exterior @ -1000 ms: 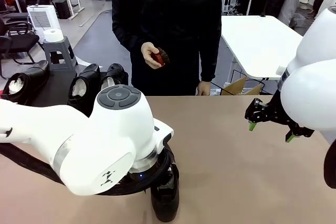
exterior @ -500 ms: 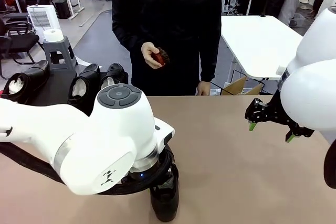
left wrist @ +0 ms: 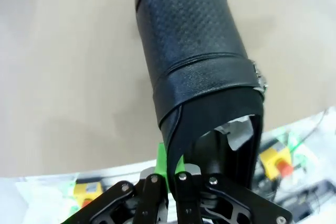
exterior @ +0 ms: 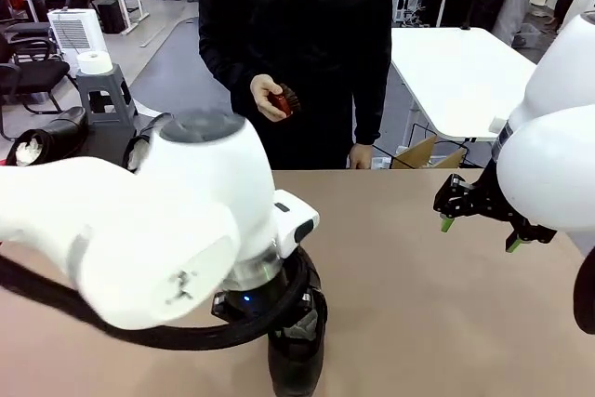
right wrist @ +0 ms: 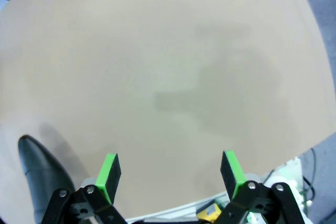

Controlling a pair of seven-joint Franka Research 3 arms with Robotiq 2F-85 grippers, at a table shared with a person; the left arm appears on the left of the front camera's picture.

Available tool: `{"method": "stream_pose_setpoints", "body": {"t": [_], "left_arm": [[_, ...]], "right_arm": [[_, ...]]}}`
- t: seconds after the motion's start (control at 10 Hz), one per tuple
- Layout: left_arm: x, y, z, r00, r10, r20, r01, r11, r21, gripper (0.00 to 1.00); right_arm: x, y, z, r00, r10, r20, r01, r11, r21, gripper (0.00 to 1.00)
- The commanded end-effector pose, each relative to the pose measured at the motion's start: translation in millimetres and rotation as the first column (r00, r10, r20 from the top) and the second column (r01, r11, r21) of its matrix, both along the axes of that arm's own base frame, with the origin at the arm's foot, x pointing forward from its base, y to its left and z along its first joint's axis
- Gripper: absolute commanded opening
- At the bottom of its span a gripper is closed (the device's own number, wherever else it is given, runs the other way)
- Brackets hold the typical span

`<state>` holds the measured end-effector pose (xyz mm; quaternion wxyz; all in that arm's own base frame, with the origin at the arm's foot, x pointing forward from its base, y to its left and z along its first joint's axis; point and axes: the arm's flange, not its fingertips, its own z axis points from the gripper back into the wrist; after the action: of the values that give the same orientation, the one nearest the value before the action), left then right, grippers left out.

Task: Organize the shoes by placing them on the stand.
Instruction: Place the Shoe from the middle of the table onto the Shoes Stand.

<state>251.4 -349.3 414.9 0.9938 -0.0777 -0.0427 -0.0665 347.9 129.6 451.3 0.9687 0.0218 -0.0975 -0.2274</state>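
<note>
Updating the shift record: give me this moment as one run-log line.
left pincer: shut on glossy black leather shoe collar | right pincer: open, over bare tan table | person's hand: holding red-brown brush

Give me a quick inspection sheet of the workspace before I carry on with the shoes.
Surface: tan table, bare ahead of the right arm.
Job's things: one black shoe being lifted off the table by the left hand; another shoe with white paper on the stand at far left. Other shoes hidden behind the left arm.
Clutter: nothing seen on the table.
Grippers: left hand shut on the shoe's heel edge; right hand open above bare table, holding nothing.
Cables: black hose looped around the left wrist.
Surroundings: person's hand holds a small red-brown object; grey stool with a paper roll; white table at far right.
</note>
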Motion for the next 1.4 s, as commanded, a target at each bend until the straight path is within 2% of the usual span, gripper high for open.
{"method": "stream_pose_setpoints", "body": {"t": [0.0, 0.2, 0.3, 0.4, 0.6, 0.7, 0.8, 0.9, 1.0, 1.1, 1.2, 1.3], "left_arm": [[-15.4, 56.9, 54.9, 0.982, -0.191, 0.003, 0.191, 0.980, -0.063, 0.00], [-12.7, 110.6, 95.8, 0.956, -0.277, 0.098, 0.282, 0.959, -0.041, 0.00], [-17.2, 128.4, 113.9, 0.962, -0.243, 0.121, 0.248, 0.969, -0.023, 0.00], [-17.5, 72.3, 83.6, 0.967, -0.248, 0.052, 0.250, 0.967, -0.041, 0.00], [-17.5, 72.3, 83.6, 0.967, -0.248, 0.052, 0.250, 0.967, -0.041, 0.00], [-22.4, 100.5, 99.0, 0.963, -0.262, 0.066, 0.264, 0.964, -0.026, 0.00], [-6.8, 123.8, 105.6, 0.961, -0.199, 0.193, 0.209, 0.977, -0.035, 0.00], [8.5, 152.5, 121.1, 0.932, -0.134, 0.337, 0.160, 0.986, -0.049, 0.00], [21.7, 177.3, 134.1, 0.875, -0.116, 0.470, 0.135, 0.991, -0.007, 0.00], [38.4, 200.7, 142.7, 0.856, -0.116, 0.504, 0.153, 0.988, -0.033, 0.00], [58.6, 228.5, 152.2, 0.835, -0.092, 0.543, 0.110, 0.994, -0.001, 0.00], [72.7, 249.6, 160.8, 0.813, -0.111, 0.572, 0.139, 0.990, -0.005, 0.00]], "right_arm": [[1.4, -1.1, 1.2, 1.000, 0.007, -0.001, -0.007, 1.000, 0.000, 1.00], [1.4, -1.1, 1.2, 1.000, 0.007, -0.001, -0.007, 1.000, 0.000, 1.00], [1.4, -1.1, 1.2, 1.000, 0.007, -0.001, -0.007, 1.000, 0.000, 1.00], [1.4, -1.1, 1.2, 1.000, 0.007, -0.001, -0.007, 1.000, 0.000, 1.00], [1.4, -1.1, 1.2, 1.000, 0.007, -0.001, -0.007, 1.000, 0.000, 1.00], [1.4, -1.1, 1.2, 1.000, 0.007, -0.001, -0.007, 1.000, 0.000, 1.00], [1.4, -1.1, 1.2, 1.000, 0.007, -0.001, -0.007, 1.000, 0.000, 1.00], [1.4, -1.1, 1.2, 1.000, 0.007, -0.001, -0.007, 1.000, 0.000, 1.00], [1.4, -1.1, 1.2, 1.000, 0.007, -0.001, -0.007, 1.000, 0.000, 1.00], [1.4, -1.1, 1.2, 1.000, 0.007, -0.001, -0.007, 1.000, 0.000, 1.00], [1.4, -1.1, 1.2, 1.000, 0.007, -0.001, -0.007, 1.000, 0.000, 1.00], [1.4, -1.1, 1.2, 1.000, 0.007, -0.001, -0.007, 1.000, 0.000, 1.00]]}}
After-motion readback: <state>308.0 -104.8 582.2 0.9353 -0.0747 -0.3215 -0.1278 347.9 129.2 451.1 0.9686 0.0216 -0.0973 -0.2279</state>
